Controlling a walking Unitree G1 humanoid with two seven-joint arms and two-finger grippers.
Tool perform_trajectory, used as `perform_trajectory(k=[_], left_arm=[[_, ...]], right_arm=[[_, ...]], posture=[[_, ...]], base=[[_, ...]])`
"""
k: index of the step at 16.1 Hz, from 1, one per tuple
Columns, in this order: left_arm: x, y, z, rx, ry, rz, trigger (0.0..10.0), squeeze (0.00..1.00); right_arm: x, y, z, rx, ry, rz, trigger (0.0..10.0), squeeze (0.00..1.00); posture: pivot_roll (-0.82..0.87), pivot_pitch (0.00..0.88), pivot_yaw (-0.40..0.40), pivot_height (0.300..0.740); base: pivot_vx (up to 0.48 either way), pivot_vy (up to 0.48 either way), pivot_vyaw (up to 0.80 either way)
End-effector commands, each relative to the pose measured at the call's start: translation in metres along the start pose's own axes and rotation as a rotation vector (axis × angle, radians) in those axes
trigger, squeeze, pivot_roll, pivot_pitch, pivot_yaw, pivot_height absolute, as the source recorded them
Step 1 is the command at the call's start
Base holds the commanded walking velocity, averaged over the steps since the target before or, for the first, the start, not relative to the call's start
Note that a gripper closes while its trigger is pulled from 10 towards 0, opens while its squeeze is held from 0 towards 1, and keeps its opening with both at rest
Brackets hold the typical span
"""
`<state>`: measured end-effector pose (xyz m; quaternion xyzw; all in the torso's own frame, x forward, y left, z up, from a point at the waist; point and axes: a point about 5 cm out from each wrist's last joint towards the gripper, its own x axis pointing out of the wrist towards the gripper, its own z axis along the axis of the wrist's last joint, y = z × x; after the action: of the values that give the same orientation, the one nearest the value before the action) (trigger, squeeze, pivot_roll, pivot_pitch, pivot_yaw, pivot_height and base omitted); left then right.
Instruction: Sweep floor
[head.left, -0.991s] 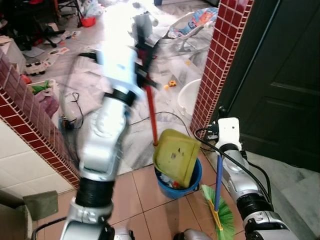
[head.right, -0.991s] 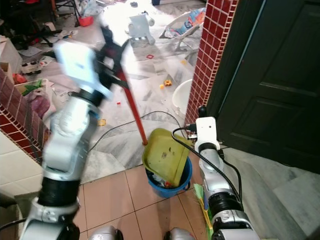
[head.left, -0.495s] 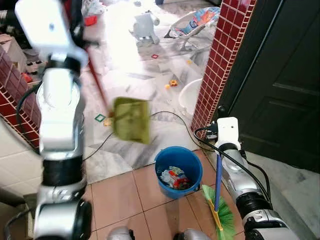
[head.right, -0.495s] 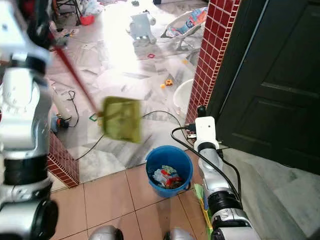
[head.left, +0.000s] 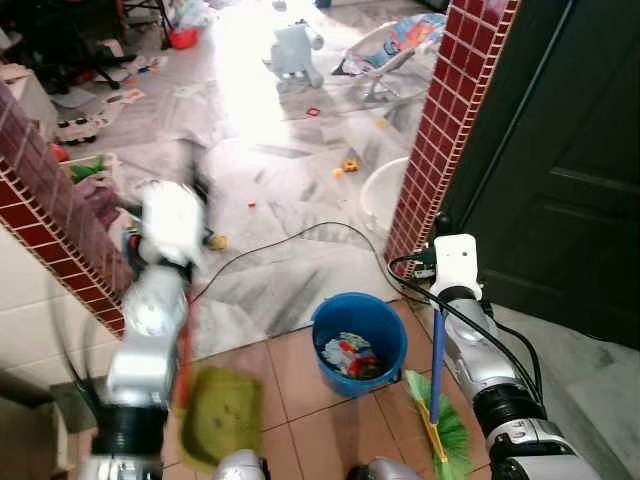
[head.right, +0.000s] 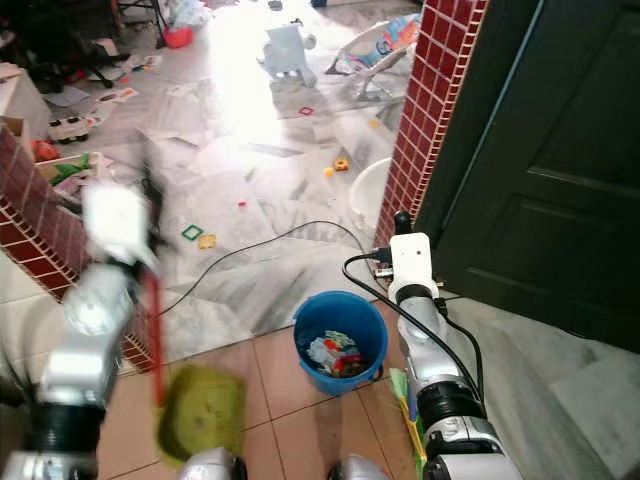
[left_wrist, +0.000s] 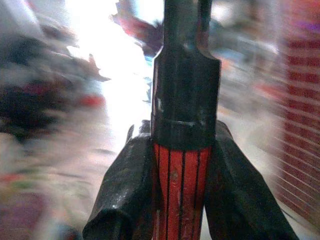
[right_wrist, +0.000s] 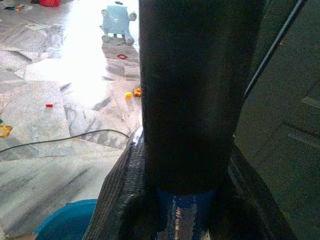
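Swung down from where it was held high half a second ago, your green dustpan (head.left: 222, 415) now hangs low over the terracotta tiles at about seven o'clock in the head view, blurred with motion. Your left gripper (left_wrist: 182, 165) has its two fingers clamped on the dustpan's red handle (head.left: 184, 345), which the wrist view shows ribbed in red below a black grip. The left arm (head.left: 150, 320) stands at nine o'clock, in front of the red tiled wall (head.left: 55, 205).

Your right gripper (right_wrist: 185, 200) is closed around the broom's blue handle (head.left: 437, 365), fingers tight on both sides of it. The green broom head (head.left: 445, 425) rests on the floor at five o'clock, just beside the blue bucket (head.left: 358, 343). You can see scraps of litter lying inside the bucket, which sits at the edge where tiles meet the grey marble floor (head.left: 290, 180). A black cable (head.left: 290, 240) curves across the marble at twelve o'clock from the bucket, and small toys are scattered farther off.
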<state>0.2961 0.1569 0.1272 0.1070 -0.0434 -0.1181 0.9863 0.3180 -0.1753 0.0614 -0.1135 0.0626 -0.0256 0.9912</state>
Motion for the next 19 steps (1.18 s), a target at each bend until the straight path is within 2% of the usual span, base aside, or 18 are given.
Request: perform_trajectory(k=[1,3,6,9,11,12,14,15,17,19], left_arm=[[0.003,-0.021,0.007,-0.014,-0.052,-0.178,10.0,0.0],[0.001,-0.04,0.0,-0.025,-0.032,-0.316,10.0,0.0],[0.004,-0.058,0.0,-0.027,-0.058,-0.436,10.0,0.0],[0.008,-0.065,0.0,-0.028,-0.063,-0.449,10.0,0.0],[0.01,-0.064,-0.003,-0.027,-0.049,-0.404,10.0,0.0],[0.014,-0.06,-0.008,0.019,-0.026,-0.305,10.0,0.0],[0.019,-0.045,-0.018,0.021,0.026,-0.09,10.0,0.0],[0.019,-0.032,-0.025,-0.034,0.061,0.032,10.0,0.0],[0.015,-0.016,-0.028,-0.092,0.077,0.172,10.0,0.0],[0.001,0.003,-0.037,-0.121,0.109,0.334,10.0,0.0]], right_arm=[[0.002,0.003,0.003,0.005,-0.012,0.01,10.0,0.0],[0.0,0.003,0.002,0.007,-0.01,0.01,10.0,0.0],[-0.001,0.004,0.001,0.013,-0.008,0.009,10.0,0.0],[-0.002,0.004,0.0,0.017,-0.006,0.004,10.0,0.0],[-0.003,0.003,0.0,0.019,-0.008,0.0,10.0,0.0],[-0.002,0.001,0.002,0.027,-0.021,-0.012,10.0,0.0],[-0.004,-0.005,0.004,0.048,-0.039,-0.04,10.0,0.0],[-0.008,-0.008,0.0,0.048,-0.032,-0.048,10.0,0.0],[-0.01,-0.005,-0.004,0.044,-0.019,-0.029,10.0,0.0],[-0.007,0.005,0.0,0.05,-0.022,0.027,10.0,0.0]], posture=[[-0.06,0.0,0.012,0.74],[-0.06,0.0,0.02,0.74],[-0.07,0.0,0.027,0.74],[-0.07,0.0,0.038,0.74],[-0.08,0.0,0.047,0.74],[-0.1,0.0,0.064,0.74],[-0.12,0.0,0.08,0.74],[-0.12,0.0,0.075,0.74],[-0.11,0.0,0.06,0.74],[-0.07,0.0,0.03,0.74]], base=[[0.0,0.0,0.0],[0.0,0.0,0.0],[0.0,0.0,0.0],[0.0,0.0,0.0],[0.0,0.0,0.0],[0.0,0.0,0.0],[0.0,0.0,0.0],[0.0,0.0,0.0],[0.0,0.0,0.0],[0.0,0.0,0.0]])
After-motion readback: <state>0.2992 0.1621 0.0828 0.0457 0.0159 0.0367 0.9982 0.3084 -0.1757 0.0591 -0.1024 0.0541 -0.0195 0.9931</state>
